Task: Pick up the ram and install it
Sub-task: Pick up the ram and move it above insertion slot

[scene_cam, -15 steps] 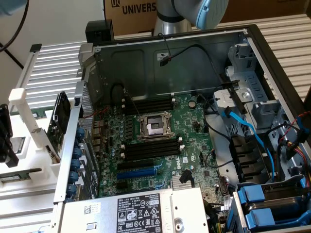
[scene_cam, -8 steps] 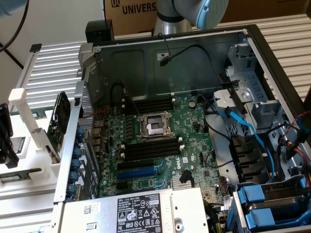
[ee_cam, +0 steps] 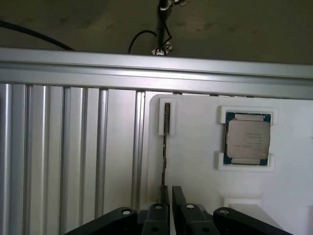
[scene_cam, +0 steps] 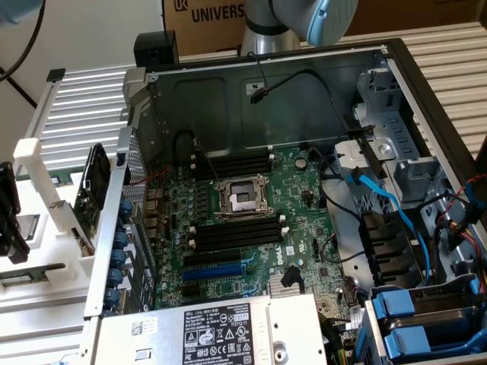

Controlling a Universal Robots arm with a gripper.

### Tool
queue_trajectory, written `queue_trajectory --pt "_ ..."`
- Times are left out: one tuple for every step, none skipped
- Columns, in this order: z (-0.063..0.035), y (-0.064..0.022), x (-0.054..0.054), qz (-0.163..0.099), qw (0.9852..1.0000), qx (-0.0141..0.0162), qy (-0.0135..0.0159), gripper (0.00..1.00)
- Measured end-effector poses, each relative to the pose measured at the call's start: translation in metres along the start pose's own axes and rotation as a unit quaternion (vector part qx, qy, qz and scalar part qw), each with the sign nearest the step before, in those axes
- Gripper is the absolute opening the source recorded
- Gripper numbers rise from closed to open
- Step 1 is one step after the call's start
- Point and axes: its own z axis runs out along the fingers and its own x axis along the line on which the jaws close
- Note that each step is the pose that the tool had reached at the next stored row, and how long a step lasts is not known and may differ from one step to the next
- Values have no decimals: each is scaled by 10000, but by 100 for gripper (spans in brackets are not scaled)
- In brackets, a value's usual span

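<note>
The ram (ee_cam: 165, 147) is a thin dark stick seen edge-on, standing in a slot of the white parts holder (ee_cam: 195, 166) with a white clip around its far end. My gripper (ee_cam: 170, 189) hangs well above it, in line with its length. The black fingers (ee_cam: 163, 195) are pressed close together with nothing between them. In the exterior view the open computer case shows the green motherboard (scene_cam: 304, 228) with long black empty slots (scene_cam: 232, 163) and another bank of black slots (scene_cam: 236, 232) on either side of the processor socket (scene_cam: 243, 199). The arm (scene_cam: 304, 19) rises behind the case.
A square silver processor chip (ee_cam: 247, 139) sits in its own pocket of the holder beside the ram. A ribbed aluminium surface (ee_cam: 73, 156) and a rail (ee_cam: 146, 68) border the holder. Blue cables (scene_cam: 380, 198), drive bays (scene_cam: 426, 319) and the power supply (scene_cam: 221, 331) crowd the case.
</note>
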Motion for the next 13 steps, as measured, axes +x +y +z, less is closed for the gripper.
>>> queue_trajectory --pt "0 0 0 0 10000 0 0 18" --pt "0 0 0 0 10000 0 0 18" --pt "0 0 0 0 10000 0 0 18" --pt "0 0 0 0 10000 0 0 18" --pt "1 0 0 0 10000 0 0 18" --pt "4 0 5 0 10000 1 -2 18" --pt "9 1 9 0 10000 3 -4 18" --pt "15 1 15 0 10000 2 -4 18" --pt "23 1 15 0 10000 2 -4 18" --pt "30 3 16 0 10000 1 -4 18" --pt "38 5 17 0 10000 0 -3 18" --pt "47 11 18 1 10000 0 -3 18" --pt "55 21 19 0 10000 2 -4 18"
